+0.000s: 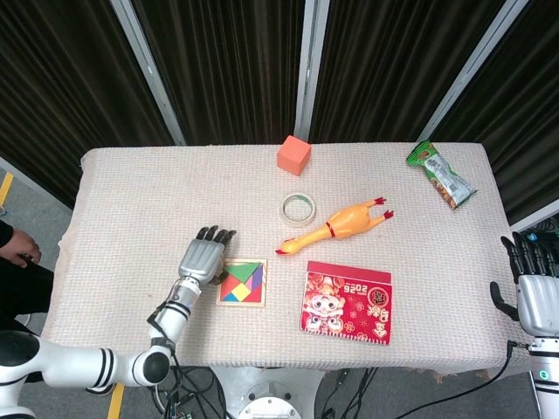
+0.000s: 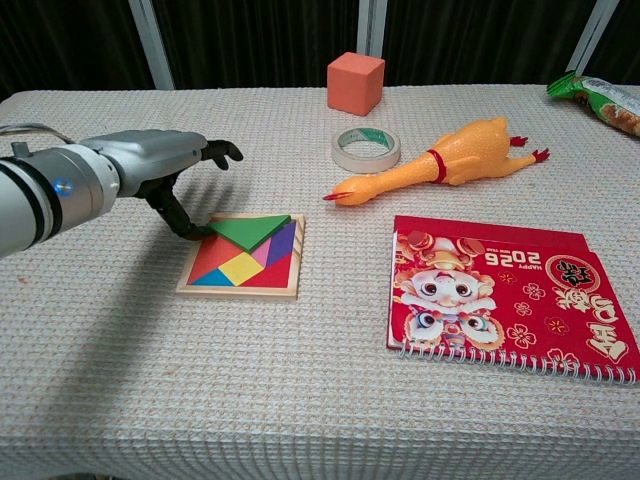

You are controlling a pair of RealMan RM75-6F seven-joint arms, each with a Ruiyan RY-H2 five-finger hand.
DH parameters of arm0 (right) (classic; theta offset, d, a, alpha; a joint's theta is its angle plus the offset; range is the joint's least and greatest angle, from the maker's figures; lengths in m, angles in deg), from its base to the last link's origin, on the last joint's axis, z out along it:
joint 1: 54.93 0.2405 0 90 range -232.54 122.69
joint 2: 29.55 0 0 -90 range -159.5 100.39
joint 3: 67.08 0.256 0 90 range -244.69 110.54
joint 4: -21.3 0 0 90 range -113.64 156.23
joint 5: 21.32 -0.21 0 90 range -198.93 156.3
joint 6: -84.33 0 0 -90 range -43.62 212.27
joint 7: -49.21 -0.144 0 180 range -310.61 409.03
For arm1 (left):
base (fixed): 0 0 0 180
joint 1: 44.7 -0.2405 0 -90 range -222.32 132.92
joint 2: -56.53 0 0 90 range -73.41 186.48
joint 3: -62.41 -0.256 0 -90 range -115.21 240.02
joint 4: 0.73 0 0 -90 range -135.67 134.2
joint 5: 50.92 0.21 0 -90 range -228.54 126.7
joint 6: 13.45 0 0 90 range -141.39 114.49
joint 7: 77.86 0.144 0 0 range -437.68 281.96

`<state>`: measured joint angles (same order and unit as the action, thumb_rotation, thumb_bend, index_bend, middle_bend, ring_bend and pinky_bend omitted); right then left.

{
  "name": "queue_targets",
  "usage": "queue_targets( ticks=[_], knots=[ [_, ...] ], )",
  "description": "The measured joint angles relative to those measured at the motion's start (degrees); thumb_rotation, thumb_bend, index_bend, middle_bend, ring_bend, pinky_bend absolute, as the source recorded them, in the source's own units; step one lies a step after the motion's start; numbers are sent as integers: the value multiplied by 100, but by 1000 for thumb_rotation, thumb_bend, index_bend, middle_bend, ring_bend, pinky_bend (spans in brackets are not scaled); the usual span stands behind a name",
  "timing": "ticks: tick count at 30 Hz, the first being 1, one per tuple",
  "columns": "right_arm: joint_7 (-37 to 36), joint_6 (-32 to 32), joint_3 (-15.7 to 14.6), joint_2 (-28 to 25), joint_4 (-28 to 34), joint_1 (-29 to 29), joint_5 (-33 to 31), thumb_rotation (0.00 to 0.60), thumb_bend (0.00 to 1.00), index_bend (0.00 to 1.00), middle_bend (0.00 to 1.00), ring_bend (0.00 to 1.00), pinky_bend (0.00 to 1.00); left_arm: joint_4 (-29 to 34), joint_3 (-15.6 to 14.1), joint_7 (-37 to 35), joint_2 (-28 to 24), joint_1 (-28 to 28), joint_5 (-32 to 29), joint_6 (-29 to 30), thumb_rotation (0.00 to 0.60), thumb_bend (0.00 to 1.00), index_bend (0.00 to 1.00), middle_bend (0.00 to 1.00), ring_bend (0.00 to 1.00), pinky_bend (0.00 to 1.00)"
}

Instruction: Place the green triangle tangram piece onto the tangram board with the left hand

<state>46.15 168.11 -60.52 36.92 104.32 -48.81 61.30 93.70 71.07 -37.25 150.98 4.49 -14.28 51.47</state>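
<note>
The green triangle (image 2: 250, 230) lies flat on the upper part of the wooden tangram board (image 2: 238, 291), among the other coloured pieces. In the head view the triangle (image 1: 234, 270) shows at the board's (image 1: 264, 285) top left. My left hand (image 2: 160, 165) hovers just left of the board with its fingers spread and nothing in them; its thumb tip points down close to the triangle's left corner. From above, the left hand (image 1: 201, 257) sits beside the board's left edge. My right hand (image 1: 533, 284) hangs off the table's right edge, fingers straight and empty.
A red spiral notebook (image 2: 500, 295) lies right of the board. Behind it are a rubber chicken (image 2: 455, 155), a tape roll (image 2: 366, 149) and an orange cube (image 2: 355, 83). A green snack bag (image 1: 441, 174) sits at the far right corner.
</note>
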Motion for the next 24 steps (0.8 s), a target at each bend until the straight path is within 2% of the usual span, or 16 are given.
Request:
queue_targets(
  ticks=[24],
  knots=[
    [-26,-55,4,21,-41,11,-40,600,353,0,0,0,0,-280,153,-69,94,134,-30,-271,600,262,78,100,0,74]
  ],
)
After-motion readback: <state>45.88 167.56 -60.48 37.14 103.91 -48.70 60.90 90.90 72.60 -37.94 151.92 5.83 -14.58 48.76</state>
